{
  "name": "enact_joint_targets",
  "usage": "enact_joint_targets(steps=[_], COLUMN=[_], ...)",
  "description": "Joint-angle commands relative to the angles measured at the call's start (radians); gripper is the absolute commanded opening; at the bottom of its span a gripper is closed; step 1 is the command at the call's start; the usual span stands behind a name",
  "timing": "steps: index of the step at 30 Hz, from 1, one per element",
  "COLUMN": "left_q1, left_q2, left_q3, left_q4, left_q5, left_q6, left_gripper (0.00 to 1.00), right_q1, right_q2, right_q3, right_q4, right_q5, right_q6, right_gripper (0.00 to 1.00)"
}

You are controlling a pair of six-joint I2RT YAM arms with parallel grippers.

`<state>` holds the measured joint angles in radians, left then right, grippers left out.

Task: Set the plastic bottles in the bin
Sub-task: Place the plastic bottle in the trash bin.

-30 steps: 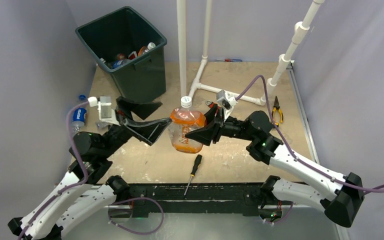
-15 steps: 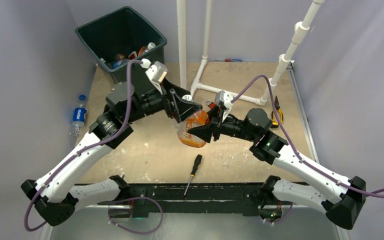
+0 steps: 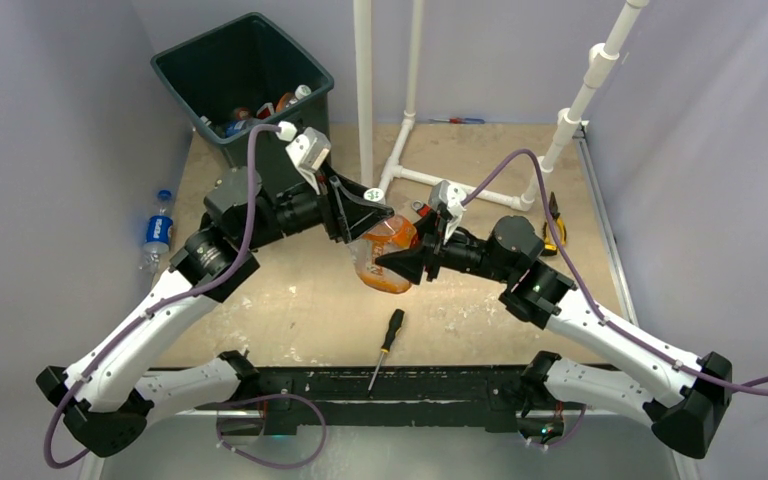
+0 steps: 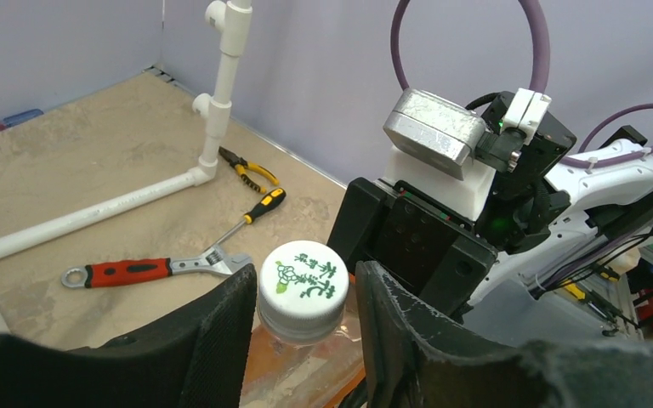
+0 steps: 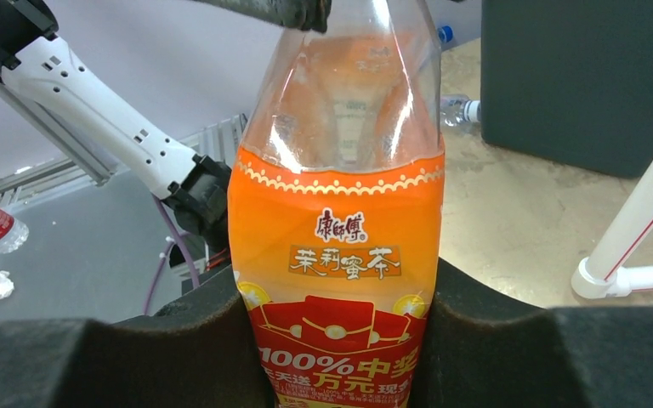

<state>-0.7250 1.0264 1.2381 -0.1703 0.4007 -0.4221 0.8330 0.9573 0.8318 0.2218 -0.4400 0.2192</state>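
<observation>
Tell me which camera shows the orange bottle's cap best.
Left wrist: the white cap faces the lens, print legible. Right wrist shows only the orange bottle below it; in top external the cap looks small.

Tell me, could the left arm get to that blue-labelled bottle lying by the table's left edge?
Probably yes: the blue-labelled bottle lies near the left arm with nothing between. But the left hand is busy at the cap of the orange bottle.

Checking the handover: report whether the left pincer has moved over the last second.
Yes. The left pincer swung right and away, toward the white upright pipe, and now straddles the cap of the orange bottle.
</observation>
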Motion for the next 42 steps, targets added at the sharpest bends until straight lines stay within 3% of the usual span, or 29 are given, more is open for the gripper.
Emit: enact_joint_targets(steps=[1,7,14,21,30,37,42], left_q1=[-0.002,-0.002,-0.002,-0.002,-0.002,-0.002,-0.002], left_q2=[-0.023,-0.028,-0.080,-0.146,-0.168,-0.187,-0.137], left_q3=[0.018,0.001,-0.020,0.009,0.194,0.283,0.359], left_q4=[0.049,0.065,0.034,-0.047,-0.174,-0.189,-0.166], left_q5=[0.007,0.016,-0.111,-0.324,-0.625,-0.868,-0.956], left_q6=[0.009,0.004,0.038,0.063,0.152,0.225,0.282], left_gripper=[0.41,0.01,0.00,0.00,0.00,0.00,0.00], right_q1=[-0.001,-0.001,-0.001,-0.002,-0.002,-0.002,-0.002], right_q2=[-0.004,-0.003,-0.032,-0.165,-0.353,-0.407,-0.427], right_q3=[0.035,0.030,0.035,0.013,-0.002,-0.032,-0.096], right_q4=[0.018,0.019,-0.010,-0.038,-0.158,-0.175,-0.120], right_q5=[0.014,0.014,-0.011,-0.031,0.102,0.186,0.223], right_q6=[-0.003,0.008,0.066,0.148,0.164,0.163,0.200], right_gripper=[0.23,0.27,0.97,0.99,0.99,0.99,0.99])
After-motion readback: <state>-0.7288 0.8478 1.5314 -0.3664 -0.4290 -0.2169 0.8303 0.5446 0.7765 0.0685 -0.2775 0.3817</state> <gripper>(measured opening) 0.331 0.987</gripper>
